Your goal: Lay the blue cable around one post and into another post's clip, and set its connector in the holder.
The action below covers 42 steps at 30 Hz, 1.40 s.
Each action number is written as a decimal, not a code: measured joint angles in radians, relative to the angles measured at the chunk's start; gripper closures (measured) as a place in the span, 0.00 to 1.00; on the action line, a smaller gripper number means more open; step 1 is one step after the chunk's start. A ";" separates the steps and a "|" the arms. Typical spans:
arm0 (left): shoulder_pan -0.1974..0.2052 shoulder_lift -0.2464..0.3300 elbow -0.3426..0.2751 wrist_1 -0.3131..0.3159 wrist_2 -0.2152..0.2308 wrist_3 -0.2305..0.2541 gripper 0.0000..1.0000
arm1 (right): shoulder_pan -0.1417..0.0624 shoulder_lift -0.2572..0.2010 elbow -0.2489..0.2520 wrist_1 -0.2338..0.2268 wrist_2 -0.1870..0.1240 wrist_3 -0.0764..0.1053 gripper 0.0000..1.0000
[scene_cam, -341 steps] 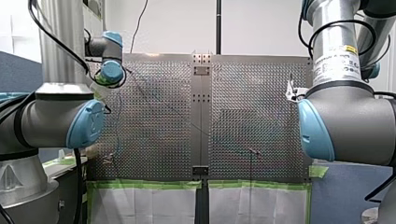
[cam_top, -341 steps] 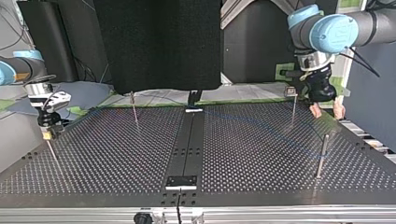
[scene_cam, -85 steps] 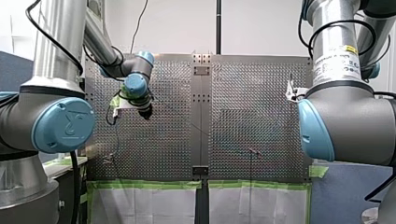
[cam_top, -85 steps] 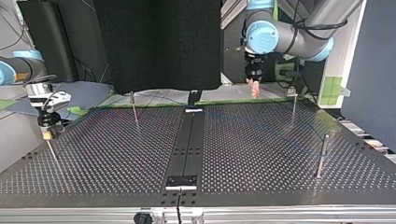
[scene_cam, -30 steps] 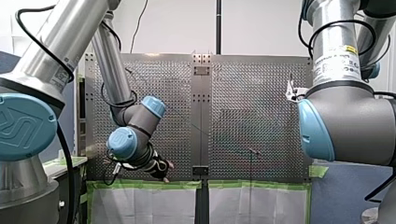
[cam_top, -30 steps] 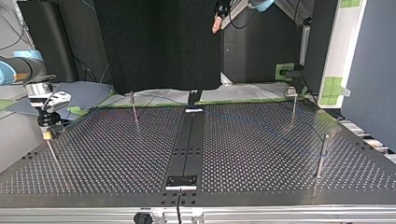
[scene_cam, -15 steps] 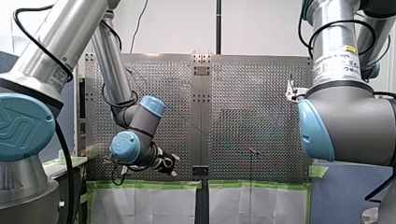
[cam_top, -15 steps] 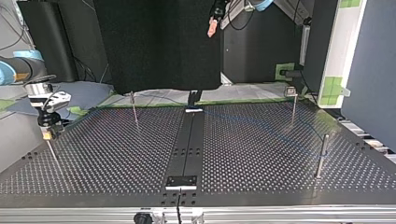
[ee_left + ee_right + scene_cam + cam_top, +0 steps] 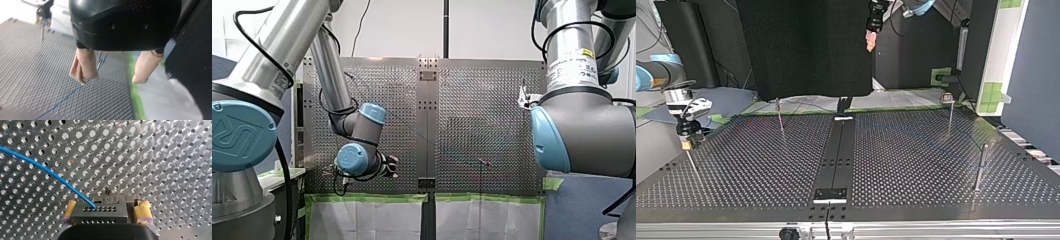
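Note:
The blue cable point(image 9: 42, 167) runs over the perforated table into a black connector point(image 9: 98, 211). The connector sits between the yellow pads point(image 9: 143, 207) of my right gripper point(image 9: 106, 206), which is open, with a slim gap at one pad. At the top view's left, that gripper point(image 9: 686, 144) hovers at the top of a thin post point(image 9: 692, 162). My left gripper point(image 9: 110, 80) is open and empty, its beige pads high above the cable point(image 9: 62, 100). It hangs far above the table's far edge point(image 9: 870, 42) and, in the front view, shows left of centre.
Thin posts stand on the table: one at the far left point(image 9: 780, 117), one with a clip top at the far right point(image 9: 950, 112), one nearer at the right point(image 9: 980, 167). A black rail point(image 9: 836, 155) runs down the middle. The cable point(image 9: 926, 137) crosses the right half.
My left arm has turned its wrist: the gripper rose a little in the front view and shifted slightly right and down in the top view. My right arm has not moved.

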 joint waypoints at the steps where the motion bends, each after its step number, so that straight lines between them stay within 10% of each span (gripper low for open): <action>1: 0.008 0.000 0.000 0.009 -0.009 0.000 0.00 | 0.000 0.000 0.000 0.000 0.000 0.000 0.00; 19: 0.150 0.000 0.008 0.160 0.004 0.012 0.00 | 0.000 0.000 0.000 0.000 0.000 0.000 0.00; 42: 0.151 0.000 0.007 0.354 -0.010 0.033 0.00 | 0.000 0.000 0.000 0.000 0.000 0.000 0.00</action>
